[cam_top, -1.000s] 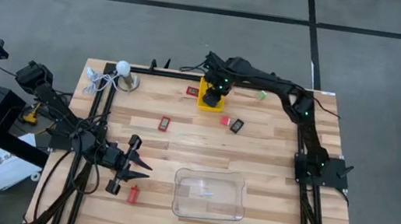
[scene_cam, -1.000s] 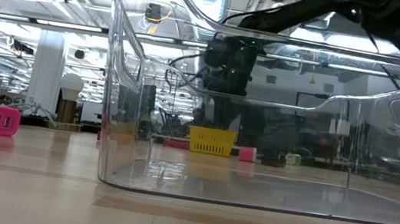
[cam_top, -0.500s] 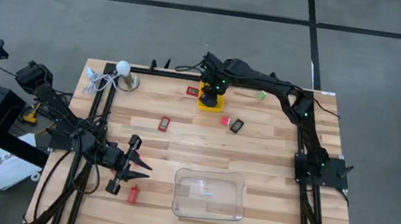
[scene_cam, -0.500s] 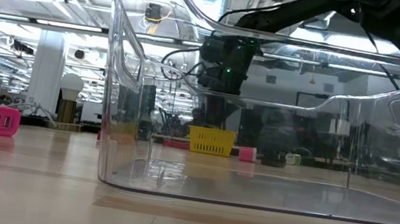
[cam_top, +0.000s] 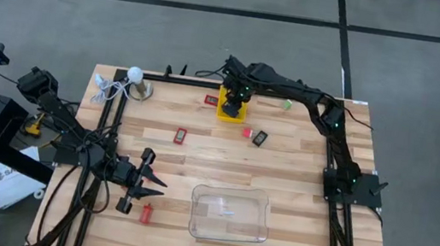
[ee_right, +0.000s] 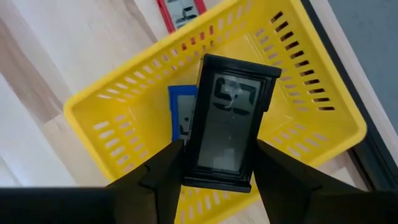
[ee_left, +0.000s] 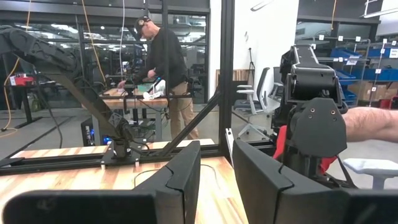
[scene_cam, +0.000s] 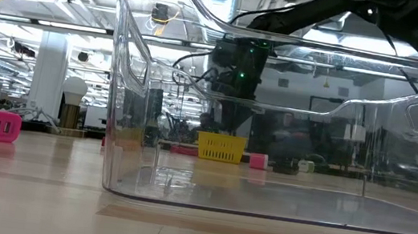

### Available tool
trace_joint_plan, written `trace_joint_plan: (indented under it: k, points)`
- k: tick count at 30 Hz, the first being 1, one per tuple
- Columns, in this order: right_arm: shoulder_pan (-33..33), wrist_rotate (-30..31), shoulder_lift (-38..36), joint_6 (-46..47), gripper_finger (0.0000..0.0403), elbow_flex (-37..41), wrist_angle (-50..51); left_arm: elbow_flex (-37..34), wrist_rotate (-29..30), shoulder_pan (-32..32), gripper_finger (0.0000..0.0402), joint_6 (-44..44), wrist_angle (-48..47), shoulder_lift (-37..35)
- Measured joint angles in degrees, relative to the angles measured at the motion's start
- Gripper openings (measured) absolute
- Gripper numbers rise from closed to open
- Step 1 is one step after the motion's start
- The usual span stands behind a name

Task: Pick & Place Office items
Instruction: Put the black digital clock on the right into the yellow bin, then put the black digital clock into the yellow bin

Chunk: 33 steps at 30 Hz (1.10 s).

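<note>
Writing on black item [ee_right: 225, 124] partly readable.

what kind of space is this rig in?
Probably a robotics lab or workshop: bare concrete floor around the wooden table, shelves of blue bins behind, and a person working at a bench beyond the black frame.

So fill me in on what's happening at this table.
The right gripper hangs over the yellow basket at the table's far edge, with a black item between its fingers, right above the basket. A blue item already lies inside. The left gripper waits near the table's front left, beside a red block. More small pieces lie loose on the wood, and the clear tray sits at the front.
</note>
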<state>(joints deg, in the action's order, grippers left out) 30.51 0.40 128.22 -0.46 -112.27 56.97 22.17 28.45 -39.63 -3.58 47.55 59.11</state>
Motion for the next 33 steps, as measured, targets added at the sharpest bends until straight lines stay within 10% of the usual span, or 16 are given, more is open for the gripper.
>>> trace_joint_plan:
  k: [16,33]
  points:
    - [-0.9,4.7,-0.9,0.5,0.0190,0.0,11.8,0.0,0.0,-0.2,0.0091,0.0,-0.3,0.0]
    - [-12.0,7.7,-19.6,3.9,0.0188,3.6,18.8,0.0,0.0,-1.2,0.0091,3.0,-2.2,0.0]
